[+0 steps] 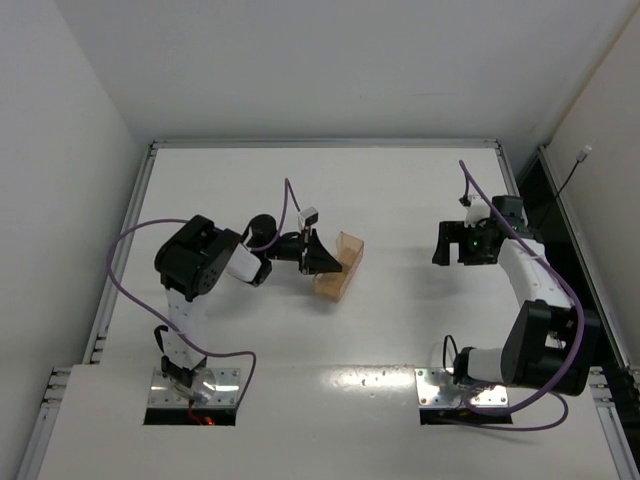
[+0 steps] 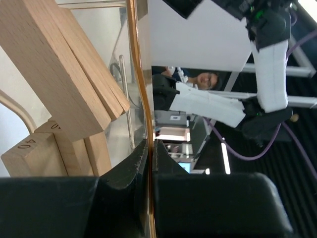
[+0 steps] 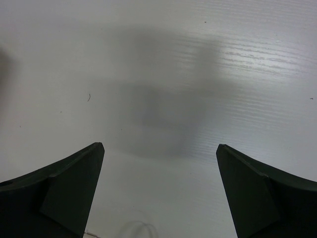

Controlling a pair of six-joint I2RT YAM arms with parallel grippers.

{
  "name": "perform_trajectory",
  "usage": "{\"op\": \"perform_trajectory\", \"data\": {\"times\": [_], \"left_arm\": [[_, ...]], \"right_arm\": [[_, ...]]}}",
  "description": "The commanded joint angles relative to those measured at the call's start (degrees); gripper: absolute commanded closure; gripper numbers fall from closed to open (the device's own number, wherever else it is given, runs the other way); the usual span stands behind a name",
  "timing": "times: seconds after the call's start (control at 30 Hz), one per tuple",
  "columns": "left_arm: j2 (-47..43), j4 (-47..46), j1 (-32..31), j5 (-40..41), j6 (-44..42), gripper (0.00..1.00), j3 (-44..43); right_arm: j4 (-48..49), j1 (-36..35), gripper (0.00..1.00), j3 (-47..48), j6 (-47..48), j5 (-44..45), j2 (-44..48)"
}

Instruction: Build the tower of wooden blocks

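My left gripper (image 1: 318, 255) is shut on a thin wall of the clear amber-tinted plastic box (image 1: 340, 265) at mid-table. In the left wrist view the jaws (image 2: 150, 146) pinch that amber wall (image 2: 137, 74) between them. Several light-tan wood blocks (image 2: 59, 74) lie inside the box, leaning on each other, and one lower block (image 2: 29, 156) is stamped "40". No tower is in view. My right gripper (image 1: 445, 243) hangs open to the right, well apart from the box. Its wrist view shows only bare white table between the jaws (image 3: 159, 148).
The white table (image 1: 400, 190) has a raised metal rail (image 1: 320, 144) along its far edge and side rails. White walls close in the left and back. The right arm (image 2: 270, 64) shows beyond the box in the left wrist view.
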State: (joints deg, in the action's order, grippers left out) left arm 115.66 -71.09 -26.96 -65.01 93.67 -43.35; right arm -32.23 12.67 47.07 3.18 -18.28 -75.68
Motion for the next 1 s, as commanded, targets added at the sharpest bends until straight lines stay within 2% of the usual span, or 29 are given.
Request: {"op": "perform_trajectory", "data": {"times": [0.0,0.27,0.4,0.73,0.97], "left_arm": [[1.4,-23.6,1.6,-0.8,5.5,1.0,-1.9],[7.8,-35.1,2.9,-0.3,15.4,1.0,-5.2],[8.4,-35.1,4.2,0.3,17.0,1.0,-5.8],[2.6,-35.1,6.5,4.4,18.6,1.0,-2.2],[-1.5,-35.1,7.0,4.4,19.3,1.0,-2.4]], "right_arm": [[0.8,0.3,0.06,2.2,0.1,-1.5,-0.1],[0.1,0.3,0.06,2.8,0.1,-1.5,-1.7],[0.1,0.3,0.06,2.8,0.1,-1.5,-2.2],[0.1,0.3,0.06,3.3,0.1,-2.0,-2.7],[-0.4,0.3,0.06,3.3,0.6,-2.0,-3.3]]}}
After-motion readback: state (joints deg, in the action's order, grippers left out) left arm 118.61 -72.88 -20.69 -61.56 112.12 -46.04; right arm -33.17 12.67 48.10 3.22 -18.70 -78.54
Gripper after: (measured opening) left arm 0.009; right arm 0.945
